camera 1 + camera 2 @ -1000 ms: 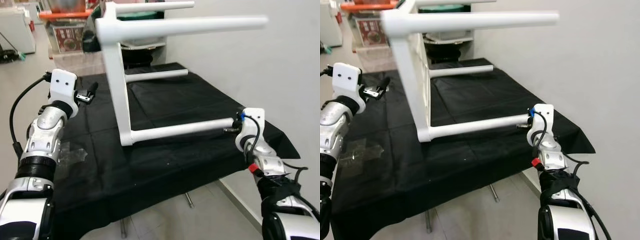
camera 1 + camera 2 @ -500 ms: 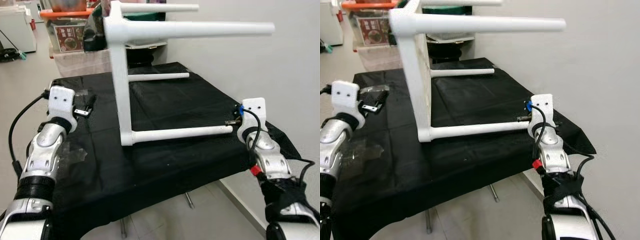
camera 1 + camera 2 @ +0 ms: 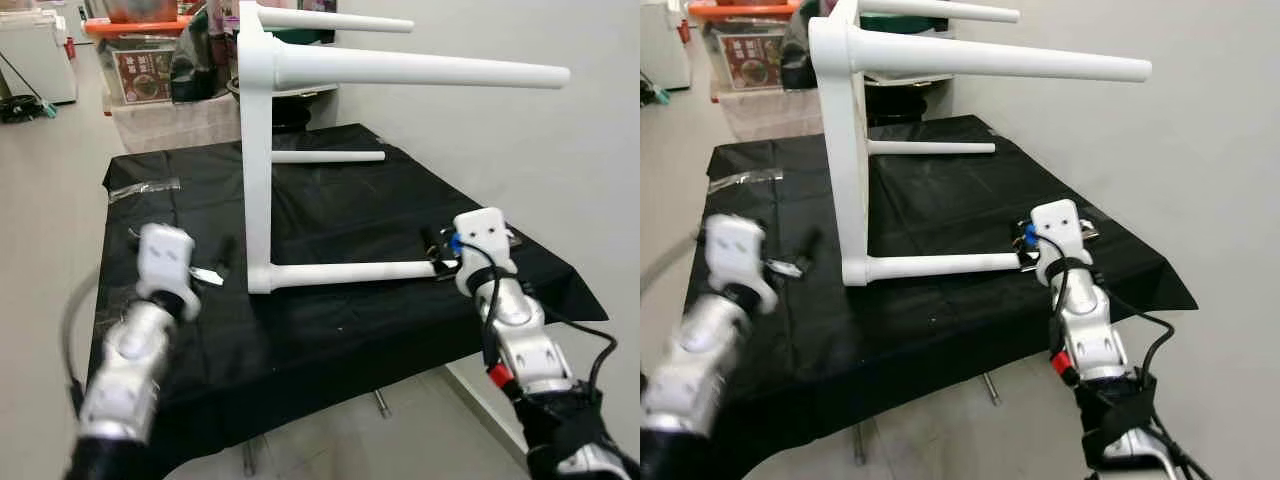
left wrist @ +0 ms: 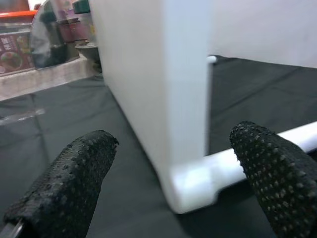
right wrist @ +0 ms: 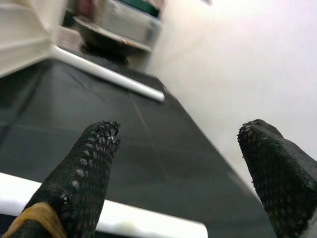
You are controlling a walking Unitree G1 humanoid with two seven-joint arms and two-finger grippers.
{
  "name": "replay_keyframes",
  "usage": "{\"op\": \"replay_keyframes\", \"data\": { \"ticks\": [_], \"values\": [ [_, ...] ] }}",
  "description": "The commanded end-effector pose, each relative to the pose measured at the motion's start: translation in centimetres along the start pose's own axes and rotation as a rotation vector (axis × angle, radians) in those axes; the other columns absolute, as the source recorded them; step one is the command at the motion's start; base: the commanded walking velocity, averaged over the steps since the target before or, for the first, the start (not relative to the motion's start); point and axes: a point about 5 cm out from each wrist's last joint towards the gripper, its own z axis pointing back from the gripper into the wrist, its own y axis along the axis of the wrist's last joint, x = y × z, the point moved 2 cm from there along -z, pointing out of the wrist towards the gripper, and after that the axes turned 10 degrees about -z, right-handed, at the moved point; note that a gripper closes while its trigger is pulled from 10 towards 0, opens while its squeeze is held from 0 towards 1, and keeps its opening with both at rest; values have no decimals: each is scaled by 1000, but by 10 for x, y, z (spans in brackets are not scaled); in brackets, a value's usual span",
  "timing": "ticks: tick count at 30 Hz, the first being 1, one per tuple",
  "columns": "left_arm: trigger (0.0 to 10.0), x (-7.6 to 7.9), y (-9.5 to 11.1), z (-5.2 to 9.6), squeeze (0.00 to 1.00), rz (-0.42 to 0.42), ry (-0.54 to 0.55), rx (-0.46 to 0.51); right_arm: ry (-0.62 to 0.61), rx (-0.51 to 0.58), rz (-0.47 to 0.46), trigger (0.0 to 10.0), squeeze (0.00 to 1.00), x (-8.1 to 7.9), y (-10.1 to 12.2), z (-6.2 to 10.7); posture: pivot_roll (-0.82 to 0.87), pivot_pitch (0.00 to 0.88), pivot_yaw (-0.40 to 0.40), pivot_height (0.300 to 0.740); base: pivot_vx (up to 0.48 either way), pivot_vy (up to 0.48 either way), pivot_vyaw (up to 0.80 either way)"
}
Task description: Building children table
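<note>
The white children's table [image 3: 257, 150] lies on its side on a black-clothed work table [image 3: 330, 330], its top standing upright and its legs pointing right. My left gripper [image 4: 173, 141] is open, just left of the top's lower corner [image 3: 256, 280], with that corner and the near lower leg [image 4: 297, 136] showing between its fingers [image 4: 74, 183]. In the eye view the left gripper [image 3: 222, 258] hovers low over the cloth. My right gripper [image 3: 436, 252] is open at the free end of the near lower leg [image 3: 350, 271]. Its fingers [image 5: 84, 168] sit just above the leg end [image 5: 148, 225].
A clear plastic strip [image 3: 140, 188] lies at the cloth's far left. Storage boxes with an orange lid [image 3: 130, 28] and a dark bowl stand behind the work table. A white wall [image 3: 520, 150] runs close along the right. The cloth's front edge hangs over bare floor [image 3: 330, 440].
My left arm has dropped and swung right, from the far left of the cloth to the tabletop's lower corner. My right gripper has stayed at the leg end. The camera barely shifted.
</note>
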Motion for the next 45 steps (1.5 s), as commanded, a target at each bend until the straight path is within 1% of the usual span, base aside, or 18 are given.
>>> {"op": "replay_keyframes", "data": {
  "ticks": [1,3,4,5,6,7,9,12,18,19,20,28,29,31,33,38,41,45],
  "values": [
    [10000,-1,3,2,0,-14,13,7,8,29,26,10000,1000,-1,4,2,65,0,-46,740,0,-480,0],
    [10000,9,2,5,0,5,10,-15,44,65,95,10000,1000,-14,9,3,74,0,-54,740,0,-476,0],
    [10000,11,3,7,0,7,8,-20,51,71,120,10000,1000,-17,10,2,74,0,-54,740,0,-472,0],
    [10000,11,3,7,0,7,8,-20,51,71,120,10000,1000,-17,10,2,74,0,-54,740,0,-472,0],
    [10000,13,4,7,0,7,5,-23,61,78,148,10000,1000,-21,10,2,75,0,-54,740,0,-472,800],
    [10000,13,4,7,0,7,5,-23,61,78,148,10000,1000,-21,10,2,75,0,-54,740,0,-472,800],
    [10000,17,6,9,0,12,3,-30,72,82,170,10000,1000,-28,12,0,75,0,-54,740,0,-480,800],
    [10000,22,7,12,0,21,1,-38,73,89,158,10000,1000,-31,14,0,80,0,-59,740,0,-480,800],
    [10000,25,9,14,0,33,-4,-38,81,86,174,10000,1000,-33,13,0,75,0,-58,740,0,-480,800],
    [10000,24,10,14,0,49,8,-38,90,82,180,10000,584,-33,12,0,74,0,-59,740,0,0,663],
    [10000,20,11,14,0,58,35,-35,83,64,165,10000,0,-30,8,1,72,0,-58,740,0,0,0],
    [10000,18,13,15,0,80,55,-24,82,53,177,10000,0,-27,3,3,70,0,-56,740,0,0,0],
    [10000,18,14,15,0,94,68,-23,80,52,177,10000,0,-28,2,4,70,0,-56,740,281,0,0],
    [10000,18,14,15,0,94,68,-23,80,52,177,10000,0,-28,2,4,70,0,-56,740,281,0,0],
    [10000,17,17,14,0,109,73,-12,70,56,173,10000,0,-29,2,5,70,0,-52,740,420,0,800],
    [10000,17,18,14,0,112,72,-6,64,60,158,10000,0,-28,3,5,69,0,-52,740,480,0,675],
    [10000,19,18,14,0,115,66,-3,44,67,168,10000,0,-23,4,4,66,0,-54,740,480,0,0],
    [10000,20,18,14,0,115,61,-6,38,90,186,10000,0,-22,8,4,66,0,-54,740,427,0,0]
  ]
}}
